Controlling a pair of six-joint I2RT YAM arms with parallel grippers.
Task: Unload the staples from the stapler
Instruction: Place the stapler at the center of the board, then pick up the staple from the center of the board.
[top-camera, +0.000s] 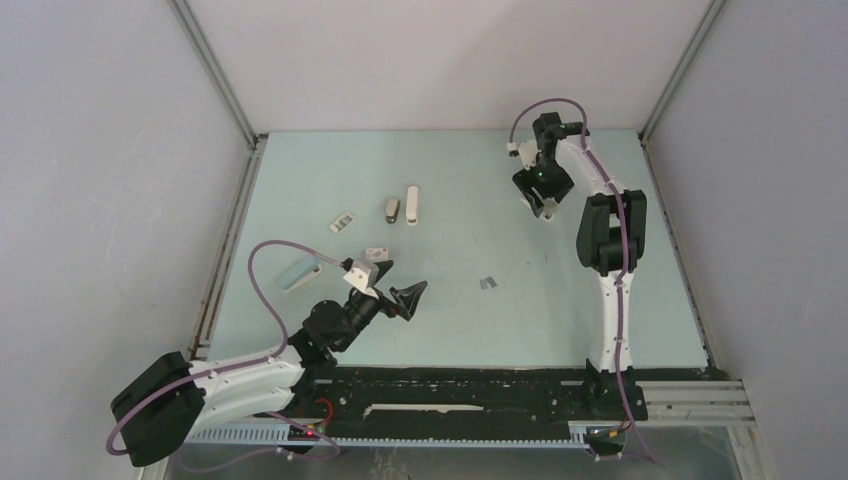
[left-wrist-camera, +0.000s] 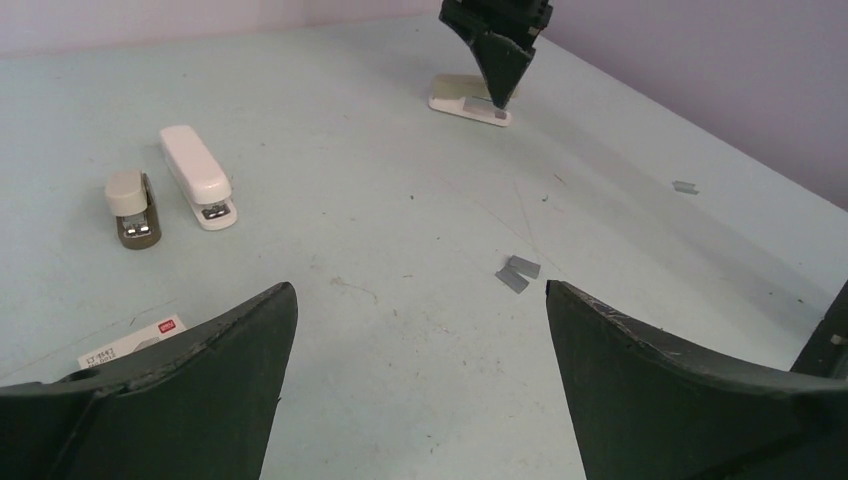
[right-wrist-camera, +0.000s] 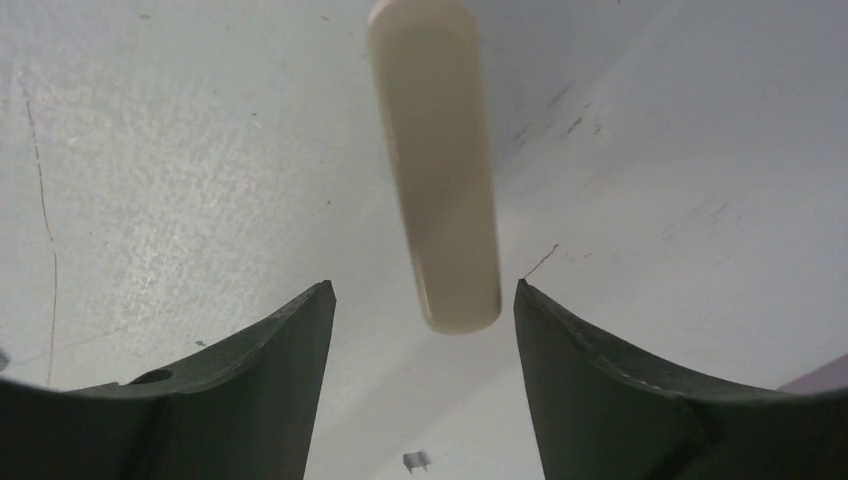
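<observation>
**Here, the right gripper (right-wrist-camera: 422, 290) straddles the stapler (right-wrist-camera: 435, 150), jaws apart**

From my seat, the right wrist camera looks straight down on the stapler's grey-beige top. It lies flat on the table (right-wrist-camera: 180, 150), running lengthwise out from between the two fingers (right-wrist-camera: 270, 380), with its near end about level with their tips. Bare table shows in the gap on each side, so the jaws stand moderately apart and I see neither finger touching it. Nothing is gripped. One tiny loose staple piece (right-wrist-camera: 415, 460) sits just behind the fingertips, towards the wrist.

The left wrist camera shows the same stapler from the side, white base on the table. The right gripper's dark tip overlaps one end of it. I cannot tell from there whether the tip rests on it.

The left gripper (left-wrist-camera: 420, 290) is spread as wide as it goes, and it hangs empty above the table. The staples (left-wrist-camera: 518, 273), two short grey strips, lie just ahead of it, a little towards its right-hand finger. Another strip (left-wrist-camera: 685, 187) lies farther out on that same side. Ahead on the other side are a short dark-bodied stapler (left-wrist-camera: 130, 205) and a slim white stapler (left-wrist-camera: 197, 188), side by side but apart. A printed box (left-wrist-camera: 130, 340) peeks out beside that finger. A light blue stapler (top-camera: 297, 275) lies off to the left arm's outer side.
</observation>
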